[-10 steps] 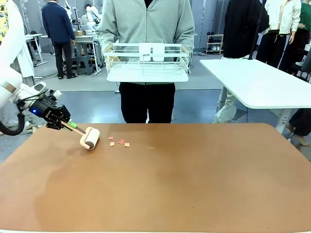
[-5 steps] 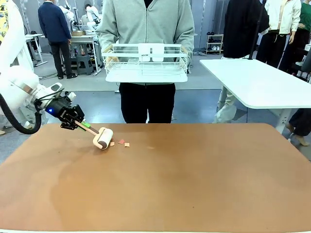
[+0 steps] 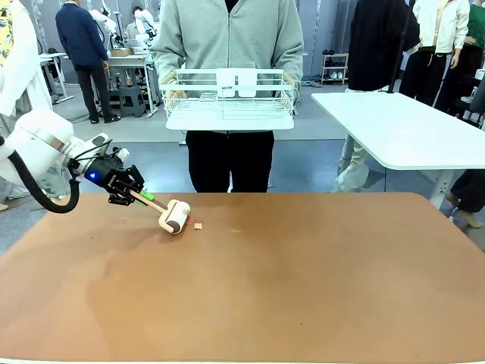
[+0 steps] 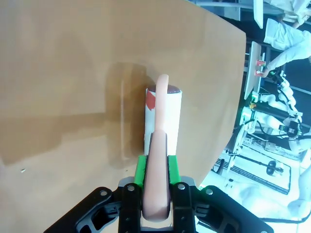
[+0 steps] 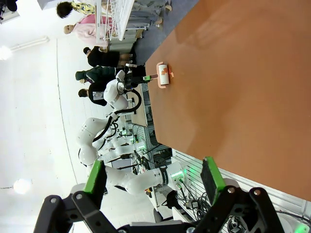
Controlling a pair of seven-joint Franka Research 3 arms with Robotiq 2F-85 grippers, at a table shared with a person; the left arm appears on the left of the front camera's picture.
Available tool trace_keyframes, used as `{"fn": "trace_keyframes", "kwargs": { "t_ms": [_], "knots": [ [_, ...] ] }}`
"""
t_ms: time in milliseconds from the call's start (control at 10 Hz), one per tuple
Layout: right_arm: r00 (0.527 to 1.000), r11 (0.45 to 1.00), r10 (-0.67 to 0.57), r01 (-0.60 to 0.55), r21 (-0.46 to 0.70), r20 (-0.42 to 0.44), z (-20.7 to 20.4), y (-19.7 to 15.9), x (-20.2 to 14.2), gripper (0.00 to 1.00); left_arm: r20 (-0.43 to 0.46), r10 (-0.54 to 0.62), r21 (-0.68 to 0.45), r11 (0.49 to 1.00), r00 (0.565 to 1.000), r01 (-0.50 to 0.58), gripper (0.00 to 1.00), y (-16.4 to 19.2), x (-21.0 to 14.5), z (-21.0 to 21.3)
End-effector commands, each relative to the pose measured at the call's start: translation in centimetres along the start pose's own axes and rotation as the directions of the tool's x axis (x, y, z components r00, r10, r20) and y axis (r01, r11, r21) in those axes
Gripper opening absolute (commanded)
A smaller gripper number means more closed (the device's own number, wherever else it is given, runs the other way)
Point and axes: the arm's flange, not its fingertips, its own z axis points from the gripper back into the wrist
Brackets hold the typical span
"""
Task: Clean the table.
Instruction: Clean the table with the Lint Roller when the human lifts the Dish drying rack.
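Scrap (image 3: 198, 226) beside roller (image 3: 175, 216); person's rack (image 3: 227, 119) beyond table (image 3: 303, 288).

Far-left on table (image 3: 303, 288) sit roller (image 3: 175, 217) + 2 scraps (image 3: 198, 225); mid & rt of top open to pass.

My front camera sits between my arms on my side of the table (image 3: 303, 288) and looks straight across it at the person (image 3: 227, 45) standing at the far edge. My left wrist camera looks from very near along my left gripper (image 4: 156, 170), with the lint roller (image 4: 163, 116) between and just beyond the jaws. My right wrist camera, rolled sideways, looks past my right gripper (image 5: 151, 178) from well back, over the tabletop. All three views share the roller and the brown top around it.
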Motion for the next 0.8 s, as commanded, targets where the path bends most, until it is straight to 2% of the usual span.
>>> {"fn": "trace_keyframes", "kwargs": {
  "t_ms": [0,400,700],
  "knots": [
    [1.0,1.0,0.008,-0.008,0.012,0.001,0.0,0.2,-0.4,1.0,0.06,0.016,0.038,0.999,0.998,-0.019,0.01,0.5,-0.4,-2.8],
    [1.0,1.0,0.008,-0.008,0.012,0.001,0.0,0.2,-0.4,1.0,0.063,0.02,-0.006,1.0,0.998,-0.02,0.01,-2.1,-1.3,-7.1],
    [1.0,1.0,0.008,-0.008,0.012,0.001,0.0,0.2,-0.4,1.0,0.034,0.02,-0.012,1.0,0.999,-0.019,0.01,-4.2,-1.5,-9.7]
  ]
}}
